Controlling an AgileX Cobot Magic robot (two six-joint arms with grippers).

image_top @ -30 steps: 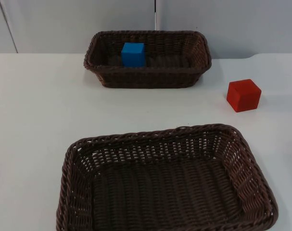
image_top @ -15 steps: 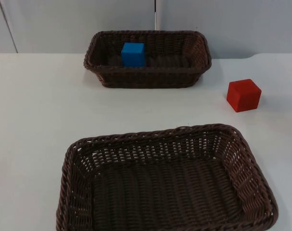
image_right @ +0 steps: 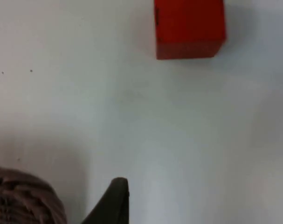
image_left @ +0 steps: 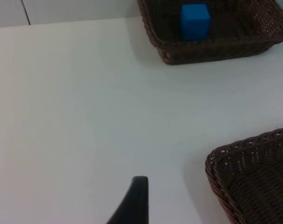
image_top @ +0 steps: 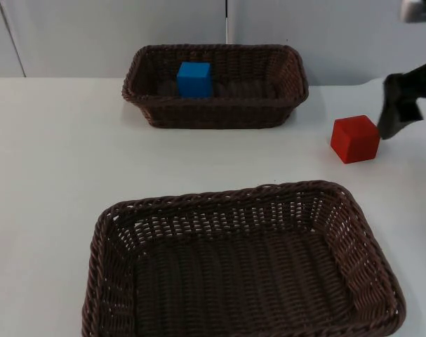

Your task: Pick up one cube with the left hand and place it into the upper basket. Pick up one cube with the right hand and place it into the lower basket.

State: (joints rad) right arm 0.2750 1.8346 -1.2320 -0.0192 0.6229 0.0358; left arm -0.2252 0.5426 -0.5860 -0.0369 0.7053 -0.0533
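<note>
White table top (image_top: pixel 51 161): we see right gripper (image_top: pixel 398 109) just beside red cube (image_top: pixel 355 139), cube lying toward table ctr; finger state can't tell.

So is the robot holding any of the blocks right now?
No, nothing is held. The red cube sits alone on the table with the right gripper beside it, and the blue cube lies in the upper basket.

The white bench (image_top: pixel 51 161) carries two brown wicker baskets — upper basket (image_top: pixel 216 112), lower basket (image_top: pixel 244 319) — and a red cube (image_top: pixel 355 138).
</note>
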